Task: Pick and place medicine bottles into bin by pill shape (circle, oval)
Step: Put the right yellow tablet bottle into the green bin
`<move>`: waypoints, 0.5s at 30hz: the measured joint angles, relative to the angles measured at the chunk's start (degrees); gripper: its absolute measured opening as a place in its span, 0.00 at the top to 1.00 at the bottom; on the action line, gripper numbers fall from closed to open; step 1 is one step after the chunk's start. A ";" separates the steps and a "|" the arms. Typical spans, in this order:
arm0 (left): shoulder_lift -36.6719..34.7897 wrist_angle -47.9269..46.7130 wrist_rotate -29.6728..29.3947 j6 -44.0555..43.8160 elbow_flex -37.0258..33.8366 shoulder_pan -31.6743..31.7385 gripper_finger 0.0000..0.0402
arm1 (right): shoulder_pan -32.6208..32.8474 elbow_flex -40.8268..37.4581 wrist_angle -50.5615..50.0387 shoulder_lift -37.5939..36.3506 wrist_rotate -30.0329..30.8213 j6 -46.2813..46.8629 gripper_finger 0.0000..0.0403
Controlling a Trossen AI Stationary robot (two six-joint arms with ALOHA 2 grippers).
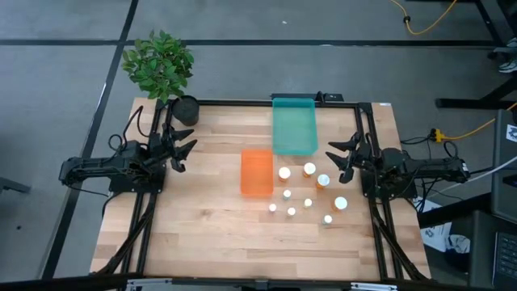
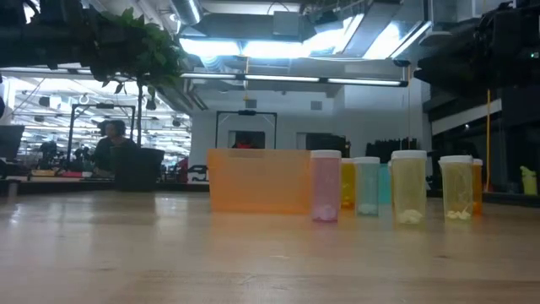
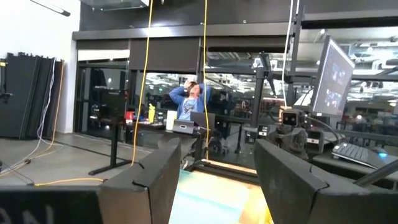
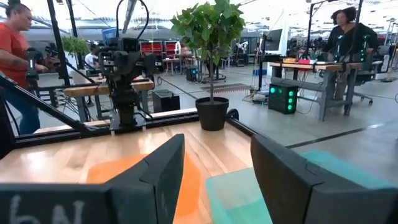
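Several small white-capped medicine bottles stand upright on the wooden table right of centre; in the low view they stand in a row with pills on their bottoms. An orange bin lies left of them and a teal bin beyond it. My left gripper is open and empty at the table's left side. My right gripper is open and empty at the right side, just right of the bottles. Both show open in their wrist views, the left and the right.
A potted plant stands at the table's far left corner. Black frame rails run along both sides of the table. People stand at desks in the room beyond.
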 joint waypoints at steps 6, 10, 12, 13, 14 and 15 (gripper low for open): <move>0.00 0.01 0.01 0.16 0.00 -0.01 0.51 | 0.01 4.27 -6.04 2.80 -0.02 1.51 0.53; 0.00 0.00 0.05 0.02 0.00 0.01 0.51 | 0.00 6.14 -9.33 5.08 0.01 3.88 0.53; 0.00 -0.01 0.10 0.02 0.00 -0.01 0.51 | 0.01 7.02 -11.04 6.12 -0.02 6.53 0.53; 0.00 -0.01 0.10 0.02 0.00 0.00 0.51 | 0.01 7.49 -12.54 6.58 -0.03 8.68 0.53; 0.00 -0.01 0.10 0.02 0.00 -0.01 0.51 | 0.01 8.04 -14.33 7.03 -0.05 10.86 0.53; 0.00 -0.02 0.12 0.02 0.00 -0.01 0.51 | 0.01 8.58 -16.12 7.47 -0.05 12.52 0.53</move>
